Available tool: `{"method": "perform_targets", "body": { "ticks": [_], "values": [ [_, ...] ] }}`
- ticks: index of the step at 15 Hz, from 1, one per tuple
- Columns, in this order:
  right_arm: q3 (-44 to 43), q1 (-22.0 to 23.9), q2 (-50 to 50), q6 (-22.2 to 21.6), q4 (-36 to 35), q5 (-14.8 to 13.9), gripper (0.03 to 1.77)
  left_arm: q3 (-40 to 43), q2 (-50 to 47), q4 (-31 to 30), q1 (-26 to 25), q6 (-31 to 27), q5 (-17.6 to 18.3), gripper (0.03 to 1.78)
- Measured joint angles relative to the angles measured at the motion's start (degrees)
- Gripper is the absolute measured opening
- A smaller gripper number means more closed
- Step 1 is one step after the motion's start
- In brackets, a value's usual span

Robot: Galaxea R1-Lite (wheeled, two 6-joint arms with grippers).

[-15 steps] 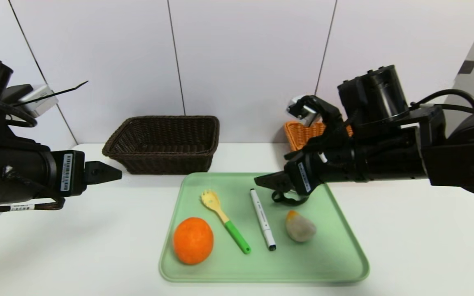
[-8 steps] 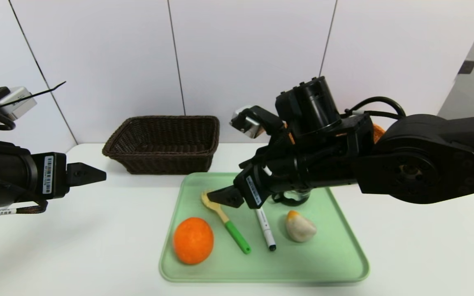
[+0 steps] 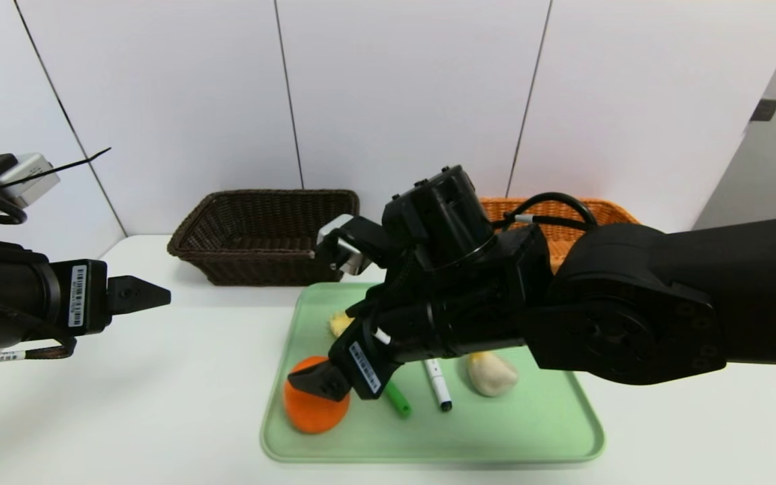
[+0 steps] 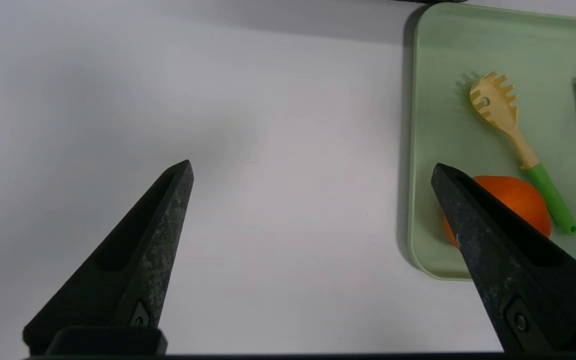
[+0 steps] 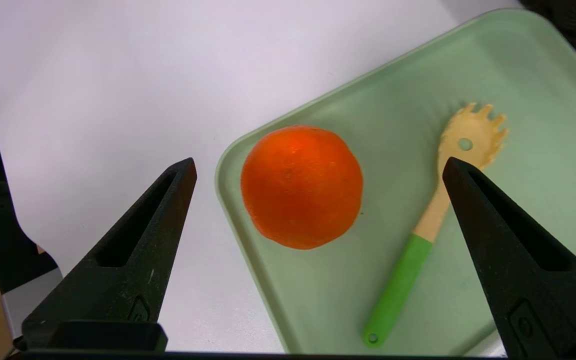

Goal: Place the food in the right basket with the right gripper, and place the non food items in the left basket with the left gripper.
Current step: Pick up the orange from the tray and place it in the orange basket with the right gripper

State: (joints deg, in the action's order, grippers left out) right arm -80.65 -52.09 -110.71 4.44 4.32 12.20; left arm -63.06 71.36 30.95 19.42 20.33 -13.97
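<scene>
We are reaching our right tool across the green tray, and it is hanging just above the orange at the tray's near left corner. In the right wrist view the orange is sitting between the two fingers, which are spread as wide as they go and gripping nothing. That framing suggests we are lining up to take the fruit first, since food belongs to this arm.

Our left tool is waiting out over the bare worktop, well left of the tray, fingers fully apart and empty; we are probably keeping it clear while the right arm crosses.

Beside the orange, the pasta fork is lying on the tray, with the marker next to it and a pale, rounded bit of food beyond that. The dark basket is standing behind the tray on the left for the non-food things, and the orange wicker basket on the right, partly hidden by our arm, is there for the food.
</scene>
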Motion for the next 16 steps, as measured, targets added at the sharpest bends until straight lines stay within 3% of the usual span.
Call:
{"method": "perform_targets", "body": {
  "ticks": [8, 11, 16],
  "values": [
    [-0.11, -2.40, -3.21, 0.18, 0.28, -1.44, 1.70, 0.68, 0.00, 0.00, 0.09, 0.00, 0.00, 1.69],
    [-0.24, -2.89, -4.34, 0.51, 0.26, -3.77, 1.70, 0.94, 0.02, -0.06, 0.09, 0.00, 0.00, 1.69],
    [-0.33, -3.32, -6.45, 0.52, -0.11, -4.02, 1.70, 1.10, 0.07, -0.11, 0.09, 0.00, 0.02, 1.69]
  ]
}}
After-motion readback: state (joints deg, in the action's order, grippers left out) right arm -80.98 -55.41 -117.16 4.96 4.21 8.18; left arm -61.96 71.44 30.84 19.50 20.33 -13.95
